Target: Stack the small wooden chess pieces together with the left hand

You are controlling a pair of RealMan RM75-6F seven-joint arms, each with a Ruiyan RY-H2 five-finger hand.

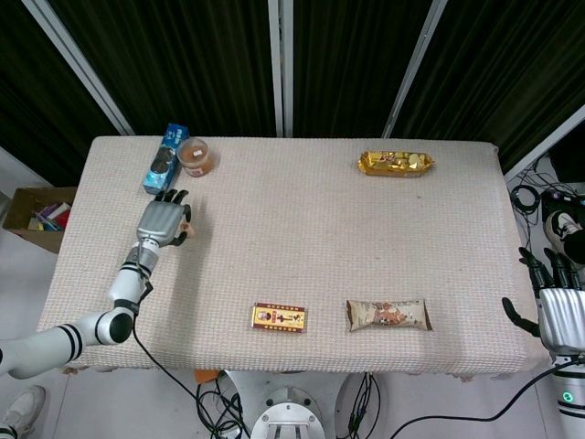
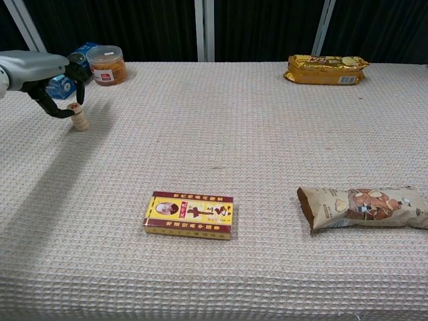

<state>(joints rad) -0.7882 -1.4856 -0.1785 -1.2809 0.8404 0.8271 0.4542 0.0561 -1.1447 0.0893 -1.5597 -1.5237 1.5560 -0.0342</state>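
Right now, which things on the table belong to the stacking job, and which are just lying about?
Job:
- stack of chess pieces
- left robot hand, fingers at the top piece

Lying about:
- red-and-yellow box
- brown snack bag
- gold packet
- orange-filled jar
- blue carton
- right robot hand, idle off the table edge

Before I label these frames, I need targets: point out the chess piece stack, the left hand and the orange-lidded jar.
chess piece stack [image 2: 79,121], chest view, side of the stack.
left hand [image 1: 161,220], head view, back of the hand.
orange-lidded jar [image 2: 108,68], chest view, front wall.
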